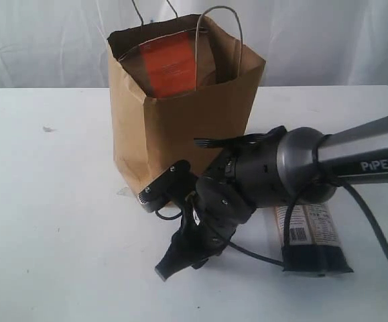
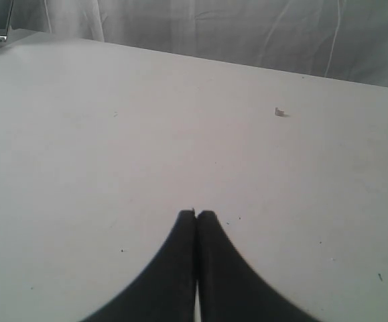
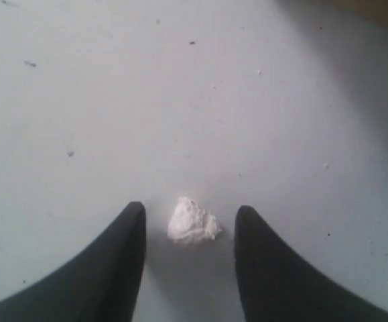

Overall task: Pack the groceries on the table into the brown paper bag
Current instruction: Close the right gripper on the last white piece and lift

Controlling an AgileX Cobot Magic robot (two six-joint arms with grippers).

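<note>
- Kraft-brown and creased, the brown paper bag (image 1: 173, 134) stands upright and open-mouthed on the matt white worktop (image 1: 46, 235), with its twisted cord handles (image 1: 237, 33) sticking up.
- Inside it, standing tall near the mouth, a brown pouch with orange label (image 1: 170, 64) shows; anything deeper is hidden.
- Only one grocery lies out in view: the long dark pasta packet (image 1: 314, 235), flat and glossy like film wrap. It rests on the worktop near the bag's right side, partly behind the right arm.
- The packing looks well along, with at least that packet to go.
- The right pincer (image 1: 168, 267) points down in front of the bag. Its smooth black fingers stand apart around a small, chalky, crumpled white lump (image 3: 192, 223) — a gap shows on each side.
- The left pincer (image 2: 196, 215) is pressed together, empty, over bare worktop.
</note>
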